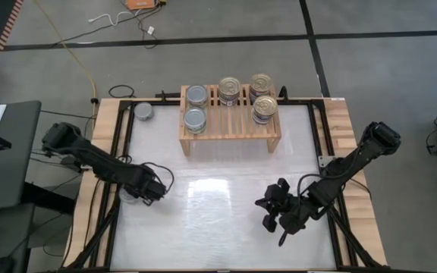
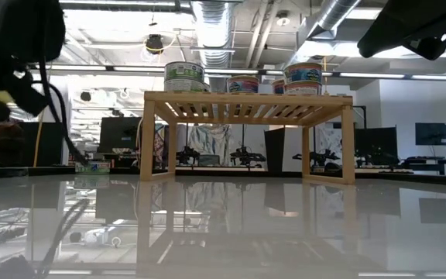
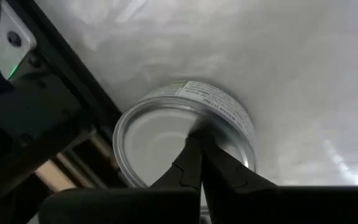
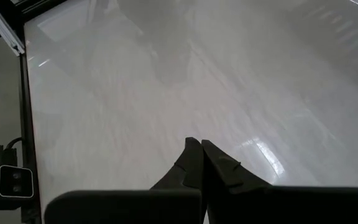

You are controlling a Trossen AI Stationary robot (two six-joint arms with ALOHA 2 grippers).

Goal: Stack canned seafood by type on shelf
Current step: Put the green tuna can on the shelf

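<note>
My left pincer (image 3: pixel 199 146), fingers pressed together, hovers above a flat round silver-topped tin (image 3: pixel 182 140) at the surface's left edge; probably lining up a pick.

The scene is evenly and brightly lit from overhead. In the low view, ceiling strip lights (image 2: pixel 231 71) are seen across the upper part of the frame, and the arms at the upper corners are reduced to dark silhouettes against them. The glossy table (image 1: pixel 226 227) is marked by a broad patch of glare at the centre of the high view, and mirror-like reflections fill the lower half of the low view. In both wrist views the white surface is softly streaked with glare.
</note>
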